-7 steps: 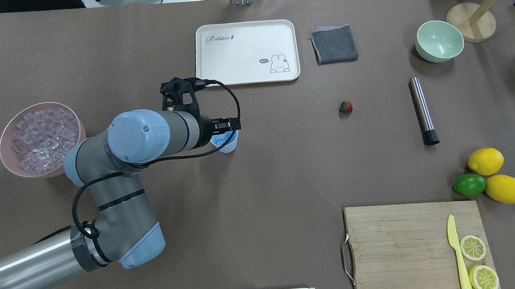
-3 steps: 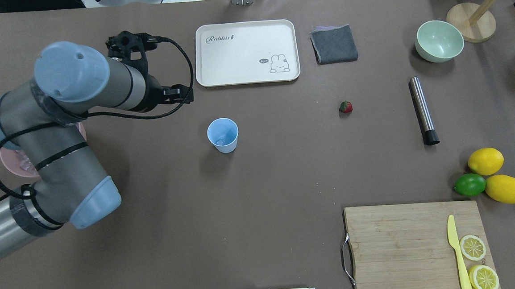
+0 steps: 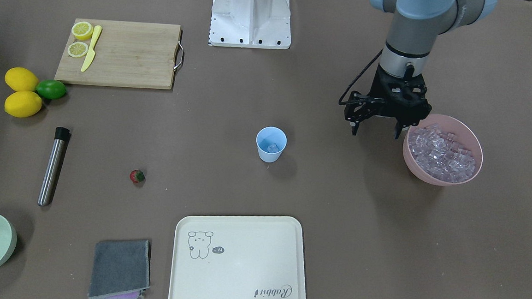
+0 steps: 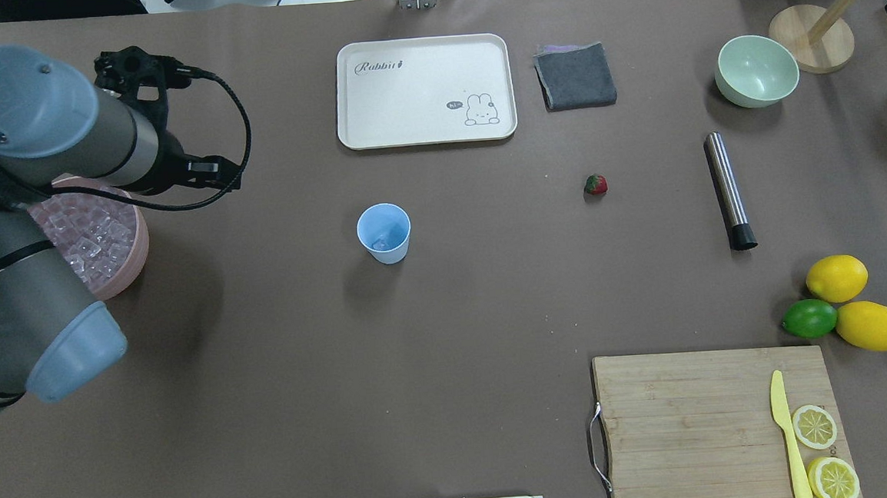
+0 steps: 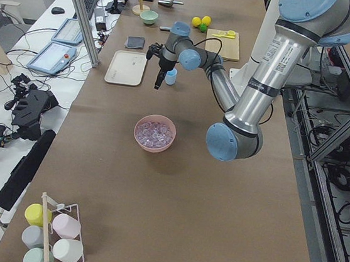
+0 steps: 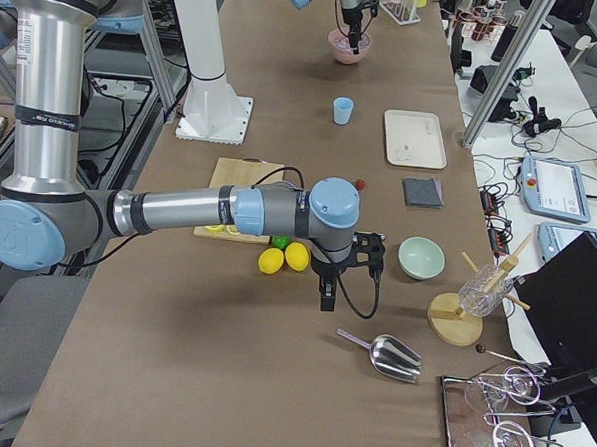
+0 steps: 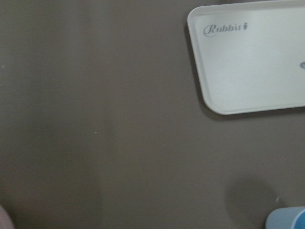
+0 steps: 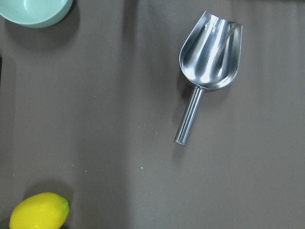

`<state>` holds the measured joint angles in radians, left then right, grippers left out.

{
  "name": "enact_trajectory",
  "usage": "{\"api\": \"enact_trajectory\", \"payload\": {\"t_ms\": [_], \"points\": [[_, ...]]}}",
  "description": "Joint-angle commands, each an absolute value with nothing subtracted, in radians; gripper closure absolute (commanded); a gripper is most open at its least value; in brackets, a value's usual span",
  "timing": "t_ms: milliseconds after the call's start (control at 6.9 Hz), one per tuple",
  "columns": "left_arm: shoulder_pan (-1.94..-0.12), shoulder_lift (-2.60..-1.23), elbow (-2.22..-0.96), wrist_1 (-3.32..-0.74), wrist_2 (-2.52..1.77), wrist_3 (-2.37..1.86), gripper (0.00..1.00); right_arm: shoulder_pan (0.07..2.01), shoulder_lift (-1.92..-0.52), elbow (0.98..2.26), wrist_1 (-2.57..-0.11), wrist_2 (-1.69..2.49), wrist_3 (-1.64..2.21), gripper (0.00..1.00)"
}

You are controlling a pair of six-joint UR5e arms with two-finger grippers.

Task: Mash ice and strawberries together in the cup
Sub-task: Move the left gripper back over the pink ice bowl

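The light-blue cup (image 4: pixel 384 233) stands upright mid-table, also in the front view (image 3: pixel 271 144), with one clear ice cube (image 3: pixel 273 147) inside. More ice (image 3: pixel 441 151) fills the pink bowl (image 4: pixel 136 252) at the robot's left. My left gripper (image 3: pixel 374 128) hangs open and empty just beside that bowl's rim, well clear of the cup. The red strawberry (image 4: pixel 595 184) lies on the table right of the cup. My right gripper (image 6: pixel 327 295) shows only in the exterior right view, near the lemons; I cannot tell whether it is open or shut.
A steel muddler (image 4: pixel 729 189) lies right of the strawberry. A cream tray (image 4: pixel 424 88), grey cloth (image 4: pixel 575 77) and pale-green bowl (image 4: pixel 756 70) sit at the far side. Lemons and a lime (image 4: pixel 810 318), a cutting board (image 4: pixel 692 418) and a metal scoop (image 8: pixel 209 52) are on the right.
My left arm has swung left, away from above the cup and over to the pink ice bowl. The cup now stands uncovered with an ice cube in it.
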<state>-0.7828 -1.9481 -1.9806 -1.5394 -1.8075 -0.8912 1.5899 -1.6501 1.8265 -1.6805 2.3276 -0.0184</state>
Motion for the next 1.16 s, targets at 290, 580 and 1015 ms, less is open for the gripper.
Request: {"api": "enact_trajectory", "payload": {"t_ms": [290, 580, 1015], "points": [[-0.842, -1.712, -1.985, -1.758, -1.853, -0.862, 0.04, 1.589, -1.649, 1.825, -1.678, 2.329, -0.018, 0.0], [-0.874, -1.678, -1.955, -1.767, -1.897, -0.826, 0.04, 1.589, -1.648, 1.825, -1.678, 2.329, -0.018, 0.0], [-0.931, -1.672, -1.899, -1.767, -1.957, -0.759, 0.13, 1.588, -1.646, 1.825, -1.677, 2.329, -0.018, 0.0]]}}
